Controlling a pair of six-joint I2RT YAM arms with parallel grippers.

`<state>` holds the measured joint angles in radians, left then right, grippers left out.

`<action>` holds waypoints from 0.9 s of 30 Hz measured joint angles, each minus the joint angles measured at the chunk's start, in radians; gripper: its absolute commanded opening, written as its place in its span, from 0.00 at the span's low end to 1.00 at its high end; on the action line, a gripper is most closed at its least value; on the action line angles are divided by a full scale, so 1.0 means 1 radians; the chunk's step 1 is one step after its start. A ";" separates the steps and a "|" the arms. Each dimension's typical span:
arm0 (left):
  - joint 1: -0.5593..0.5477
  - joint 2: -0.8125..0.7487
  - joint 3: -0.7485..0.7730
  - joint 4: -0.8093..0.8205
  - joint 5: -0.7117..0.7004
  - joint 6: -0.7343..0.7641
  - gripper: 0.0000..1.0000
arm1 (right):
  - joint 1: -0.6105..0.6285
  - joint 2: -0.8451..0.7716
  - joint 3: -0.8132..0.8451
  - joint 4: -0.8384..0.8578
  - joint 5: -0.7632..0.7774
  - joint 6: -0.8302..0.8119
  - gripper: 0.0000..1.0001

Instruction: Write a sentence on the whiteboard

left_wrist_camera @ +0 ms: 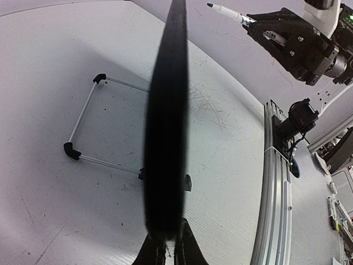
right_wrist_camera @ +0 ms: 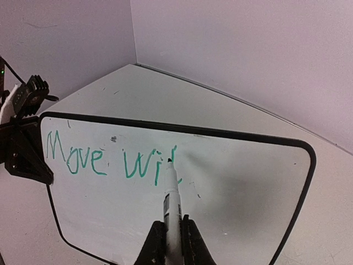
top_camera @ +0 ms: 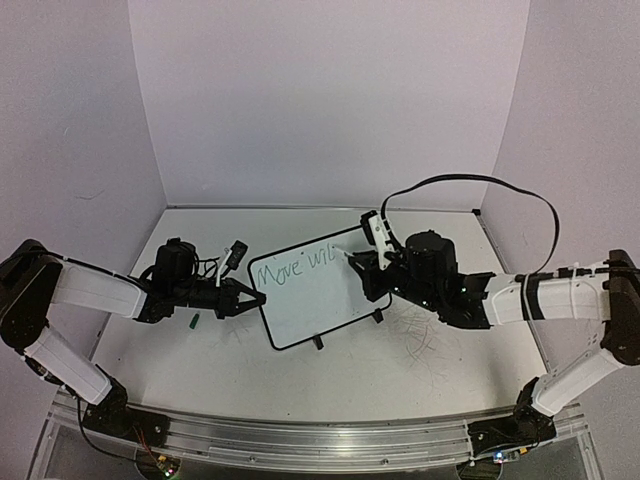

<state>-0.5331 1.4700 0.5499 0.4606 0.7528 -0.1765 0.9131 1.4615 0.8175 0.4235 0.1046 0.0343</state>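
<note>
Whiteboard stands propped near the middle of the table, face angled up and toward my right arm. From above, my left tool is pinched shut on its left edge, I judge to brace it against the push of writing. My right tool hangs over the upper right part, clamped on a marker beside the green writing, which reads "Move wil". The marker itself is too small here to make out well. In the left wrist view the whiteboard is edge-on, a dark blurred strip rising from between my closed fingers, so its face is hidden. A thin wire frame with black corners lies on the table beside it, probably the board's support, though where they join is hidden. The marker and right tool show top right, partly cut off. In the right wrist view the marker stands up between my fingers, held along the wrist line so I can watch the tip, which sits by the upper part of the last stroke. I cannot tell whether it touches. The board's lower edge is cropped.
</note>
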 measured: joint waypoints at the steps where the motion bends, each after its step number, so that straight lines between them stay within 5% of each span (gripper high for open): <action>1: 0.000 0.000 0.000 0.000 0.000 0.000 0.00 | 0.000 0.009 0.006 0.000 -0.007 -0.003 0.00; 27: 0.000 -0.004 0.000 -0.008 -0.003 0.004 0.00 | 0.000 0.095 0.055 -0.011 0.002 -0.015 0.00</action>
<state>-0.5331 1.4662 0.5499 0.4526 0.7498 -0.1730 0.9134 1.5562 0.8730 0.4122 0.1070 0.0195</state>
